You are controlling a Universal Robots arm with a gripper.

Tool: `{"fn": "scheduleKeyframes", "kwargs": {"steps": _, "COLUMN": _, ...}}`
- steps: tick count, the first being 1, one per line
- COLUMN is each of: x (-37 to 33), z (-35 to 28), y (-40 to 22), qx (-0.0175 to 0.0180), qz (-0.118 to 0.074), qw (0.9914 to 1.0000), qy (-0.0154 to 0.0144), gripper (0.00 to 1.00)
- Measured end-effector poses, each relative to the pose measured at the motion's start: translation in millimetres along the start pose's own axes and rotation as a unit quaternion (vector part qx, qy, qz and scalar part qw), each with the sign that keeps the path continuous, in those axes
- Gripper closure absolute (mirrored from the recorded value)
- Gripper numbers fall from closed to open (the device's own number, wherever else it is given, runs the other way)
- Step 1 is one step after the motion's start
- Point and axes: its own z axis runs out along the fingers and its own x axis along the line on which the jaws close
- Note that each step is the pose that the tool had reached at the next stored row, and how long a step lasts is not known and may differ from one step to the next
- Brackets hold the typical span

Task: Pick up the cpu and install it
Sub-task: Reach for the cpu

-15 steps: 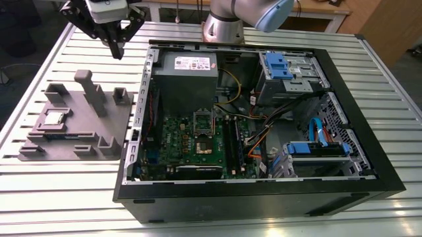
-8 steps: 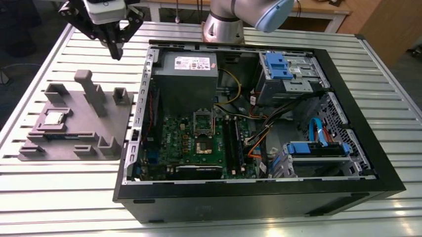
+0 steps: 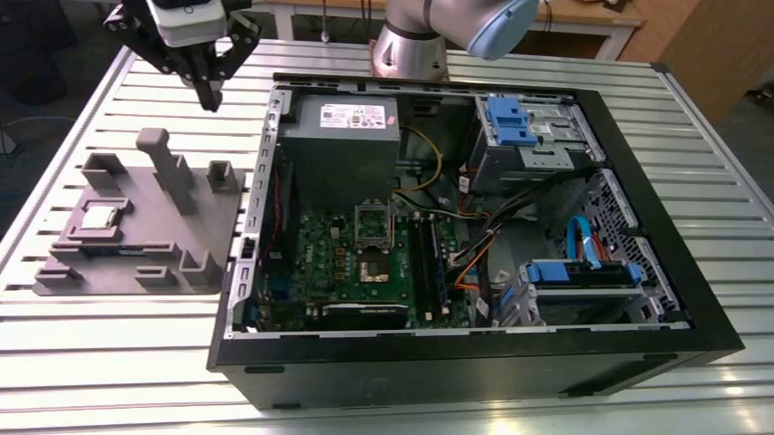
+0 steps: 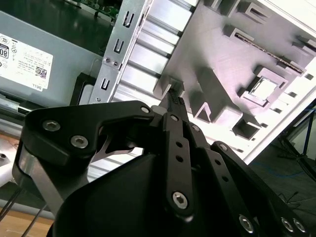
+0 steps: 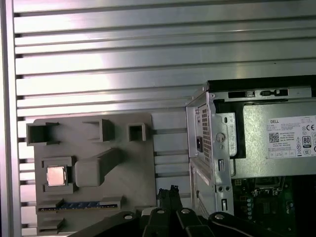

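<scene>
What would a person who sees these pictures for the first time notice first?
The open computer case, on the exterior view's right, shows its green motherboard. At that view's left a grey fixture holds the cpu in a recess. The gripper hangs above the table near the fixture, empty.

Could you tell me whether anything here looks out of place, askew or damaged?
Nothing stands out. The cpu lies flat and square in its pocket on the grey fixture, untouched. The open computer case sits level on the slatted table. The gripper hangs shut and empty above the table, apart from both.
</scene>
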Motion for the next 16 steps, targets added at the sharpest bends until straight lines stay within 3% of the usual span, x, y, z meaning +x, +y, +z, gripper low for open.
{"fn": "scheduleKeyframes", "kwargs": {"steps": 16, "x": 7.6, "z": 3.9, "y": -0.7, "qx": 0.0001, "qz": 0.000, "qw": 1.00000, "qy": 0.0017, "gripper": 0.90}}
